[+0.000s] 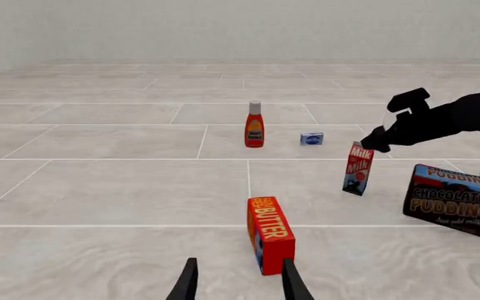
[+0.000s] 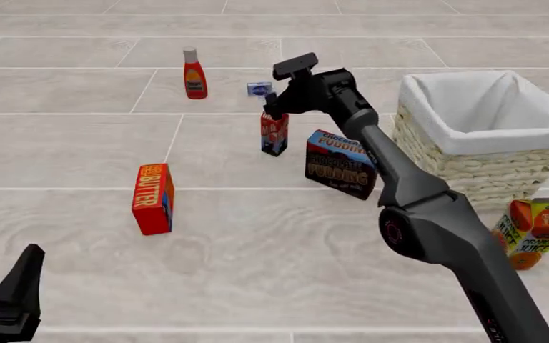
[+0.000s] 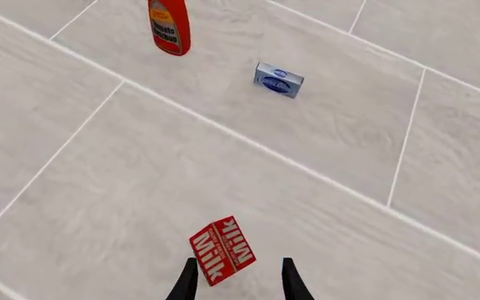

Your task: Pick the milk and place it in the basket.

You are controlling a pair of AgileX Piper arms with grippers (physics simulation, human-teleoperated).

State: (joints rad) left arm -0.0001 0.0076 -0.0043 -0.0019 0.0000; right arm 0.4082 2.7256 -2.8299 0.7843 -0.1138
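Pale tiled floor. My right gripper (image 3: 235, 278) hangs spread over the milk (image 2: 274, 133), left of the basket (image 2: 446, 153). Next I'd lower and pinch; left gripper (image 1: 237, 281) idles spread

Pale grey tiled floor (image 2: 255, 236): red-orange butter box (image 2: 154, 198) left of pale wicker basket (image 2: 485, 153); dark chocolate pudding box (image 2: 342, 164), red-white milk carton (image 2: 274, 133) between; orange juice carton (image 2: 530, 232) beside basket; red ketchup bottle (image 2: 194, 74), small blue box (image 2: 258, 89) beyond.

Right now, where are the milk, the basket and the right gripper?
milk (image 2: 274, 134): front view, red front face.
basket (image 2: 465, 168): front view, woven side wall.
right gripper (image 3: 238, 280): right wrist view, between its fingertips.
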